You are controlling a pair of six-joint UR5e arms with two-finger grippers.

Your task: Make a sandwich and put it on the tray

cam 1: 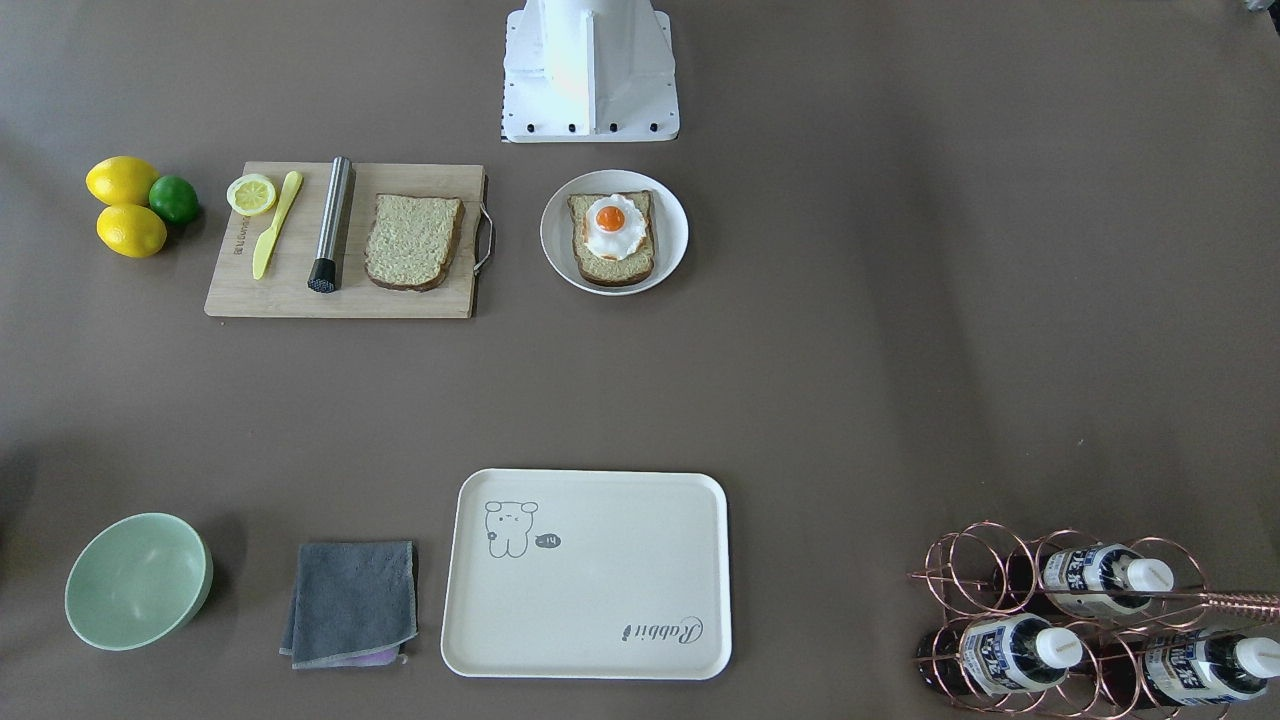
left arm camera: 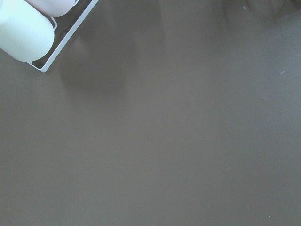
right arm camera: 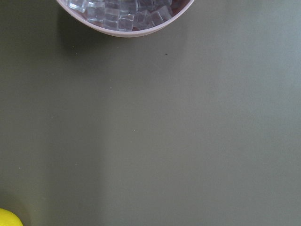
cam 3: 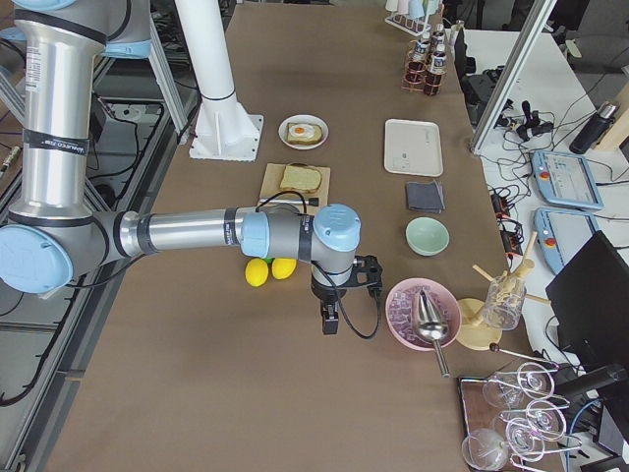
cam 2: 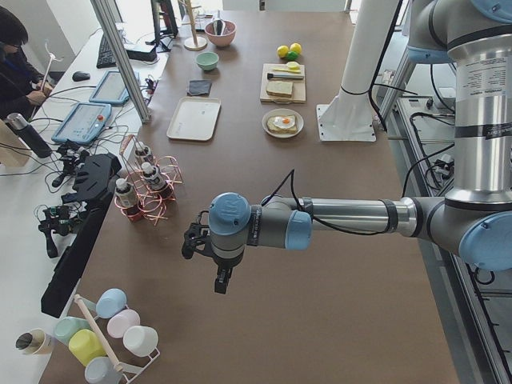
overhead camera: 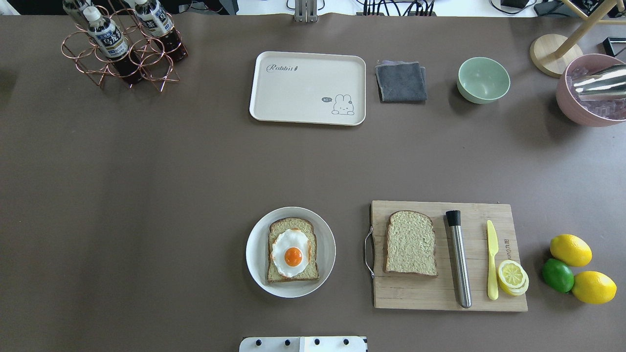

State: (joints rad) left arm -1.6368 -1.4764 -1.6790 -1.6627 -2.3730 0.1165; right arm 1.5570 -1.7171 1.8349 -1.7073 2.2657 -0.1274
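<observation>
Left to right from overhead, the egg-topped slice (overhead camera: 292, 223) lies on the plate (overhead camera: 257, 254), the bare slice (overhead camera: 411, 243) on the cutting board (overhead camera: 415, 293), and the tray (overhead camera: 303, 83) sits well apart across the desk (overhead camera: 195, 171). The left pincer (cam 2: 222, 282) and right pincer (cam 3: 331, 323) hang far off; spread or pressed together, I cannot tell. A skewed top slice could push the egg (overhead camera: 292, 254) off; the long carry could shear the stack.

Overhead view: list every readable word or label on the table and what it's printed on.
"Rabbit": script on the cream-white rounded-rectangle plastic tray.
"hi": in the small grey speech bubble beside the animal drawing on that tray.
Printed mark on the wooden cutting board, next to the yellow plastic knife: too small to read.
White labels on the dark bottles: characters too blurred to read.
</observation>
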